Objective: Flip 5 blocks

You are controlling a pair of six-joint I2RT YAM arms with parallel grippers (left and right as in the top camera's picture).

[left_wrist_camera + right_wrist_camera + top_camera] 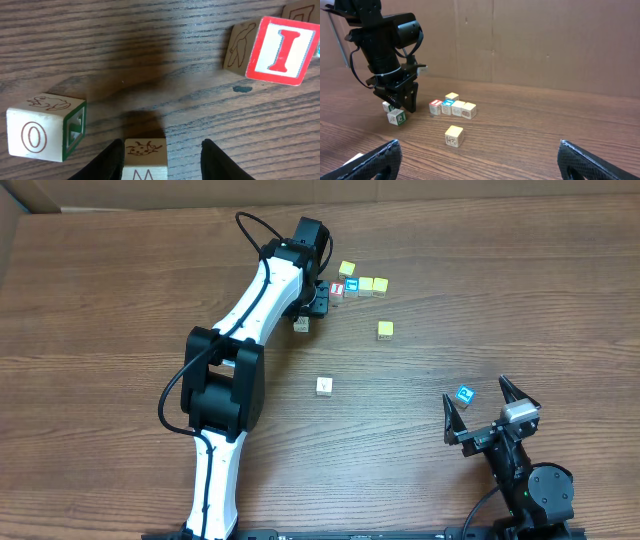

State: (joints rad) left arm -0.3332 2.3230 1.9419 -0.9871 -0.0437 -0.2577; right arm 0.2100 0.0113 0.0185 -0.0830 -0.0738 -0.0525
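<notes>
From overhead, the left gripper point(306, 311) hangs low at the far middle of the table point(120, 300), and a cream block point(301, 323) shows at its tip. Just right of it sits a cluster of cubes point(366, 284). A yellow block point(386, 329) lies a little nearer and to the right, and a loose cream block point(324, 386) sits mid-table. The blue block point(465, 394) rests near right, at the tips of the right gripper point(478, 388), whose fingers are spread wide and hold nothing.

From the left wrist, we see the fingers point(112, 160) astride the ladybug block point(145, 150). The jaws are part spread. The left finger meets the block's side and bare wood shows before the right one, so we judge it not yet pinched. The O block point(45, 127) stands apart to the left, and the red I cube point(280, 50) is far right.

From the right wrist, the left gripper point(402, 106) stands over two cream blocks at far left. The cluster is to their right and the yellow block point(454, 136) lies nearer.

We expect these wooden cubes to be light, stiff and sturdy, with smooth faces that may skid on the table. We would take hold on two opposite flat faces, centred and square, so that the cube does not twist out when turned.
</notes>
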